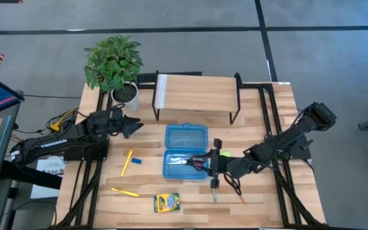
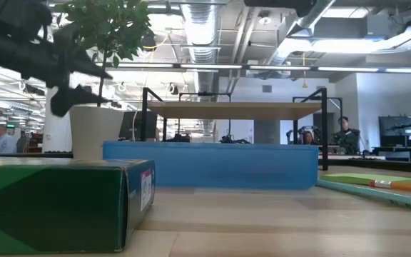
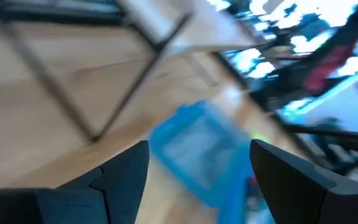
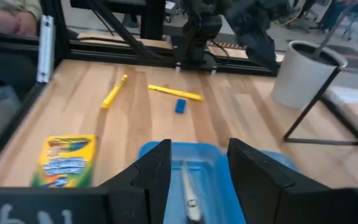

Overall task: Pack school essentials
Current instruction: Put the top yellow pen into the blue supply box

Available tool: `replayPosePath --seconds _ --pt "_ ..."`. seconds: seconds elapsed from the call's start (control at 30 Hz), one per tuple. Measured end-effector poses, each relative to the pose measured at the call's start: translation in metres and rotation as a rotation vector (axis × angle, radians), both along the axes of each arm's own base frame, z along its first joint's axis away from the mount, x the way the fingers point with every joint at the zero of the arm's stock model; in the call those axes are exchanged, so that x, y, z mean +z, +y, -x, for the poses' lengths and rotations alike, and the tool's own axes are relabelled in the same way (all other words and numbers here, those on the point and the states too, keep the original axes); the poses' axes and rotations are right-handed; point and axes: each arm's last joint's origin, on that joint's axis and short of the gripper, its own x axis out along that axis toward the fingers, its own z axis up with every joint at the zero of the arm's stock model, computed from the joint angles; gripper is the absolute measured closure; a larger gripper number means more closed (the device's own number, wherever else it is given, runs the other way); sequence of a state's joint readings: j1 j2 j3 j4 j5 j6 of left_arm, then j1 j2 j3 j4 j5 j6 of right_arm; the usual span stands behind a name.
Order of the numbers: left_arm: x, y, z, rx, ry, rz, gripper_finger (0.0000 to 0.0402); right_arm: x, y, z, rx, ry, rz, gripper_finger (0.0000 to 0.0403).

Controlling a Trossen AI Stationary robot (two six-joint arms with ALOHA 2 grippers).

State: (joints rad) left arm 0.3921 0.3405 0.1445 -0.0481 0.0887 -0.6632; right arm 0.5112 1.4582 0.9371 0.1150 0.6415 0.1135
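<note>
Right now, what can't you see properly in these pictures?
- Inside of the blue translucent hinged plastic case: in the low view only its side wall shows.
- Lime-green sticky-note pad: high view, partly covered by the right gripper.
- Yellow-green crayon box: low view, cut off by the left edge.
- Left wrist view: motion blur smears everything beyond the left gripper.

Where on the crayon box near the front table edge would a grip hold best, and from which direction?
Take the crayon box from straight above, jaws across its short sides. It lies flat, clear of the nearby yellow pencil, so probably nothing blocks a descent.
</note>
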Motion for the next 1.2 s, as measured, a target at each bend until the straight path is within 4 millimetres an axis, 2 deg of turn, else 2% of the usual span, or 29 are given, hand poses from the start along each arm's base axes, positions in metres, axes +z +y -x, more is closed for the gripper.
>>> replayPosePath --seconds 0.1,0.2,0.27,0.43,0.6,0.73,0.9,1.2 --pt "0.009 -0.001 -0.001 -0.068 -0.037 -0.071 0.0134 0.000 -0.006 -0.003 -0.013 0.007 0.032 0.0225" --pt "0.033 -0.003 0.000 -0.109 -0.023 -0.092 0.0134 -0.001 -0.012 -0.005 -0.021 0.018 0.036 0.0227" --pt "0.046 -0.005 0.001 -0.110 0.076 -0.086 0.0134 -0.002 -0.014 -0.006 -0.025 0.027 0.041 0.0227" --pt "0.063 -0.010 -0.001 -0.074 0.380 -0.040 0.0134 -0.004 -0.014 -0.005 -0.025 0.049 0.050 0.0225" --pt "0.053 -0.025 -0.007 -0.175 0.551 0.050 0.0134 -0.004 -0.011 -0.003 -0.023 0.048 0.032 0.0228" --pt "0.046 -0.041 -0.002 -0.189 0.637 0.080 0.0134 -0.004 -0.007 -0.002 -0.018 0.044 0.004 0.0229" --pt "0.043 -0.062 0.005 -0.138 0.636 0.068 0.0134 -0.004 -0.002 0.001 -0.010 0.039 -0.020 0.0228" --pt "0.026 -0.097 0.008 -0.154 0.619 0.070 0.0134 -0.004 -0.003 0.000 -0.023 0.027 -0.051 0.0232"
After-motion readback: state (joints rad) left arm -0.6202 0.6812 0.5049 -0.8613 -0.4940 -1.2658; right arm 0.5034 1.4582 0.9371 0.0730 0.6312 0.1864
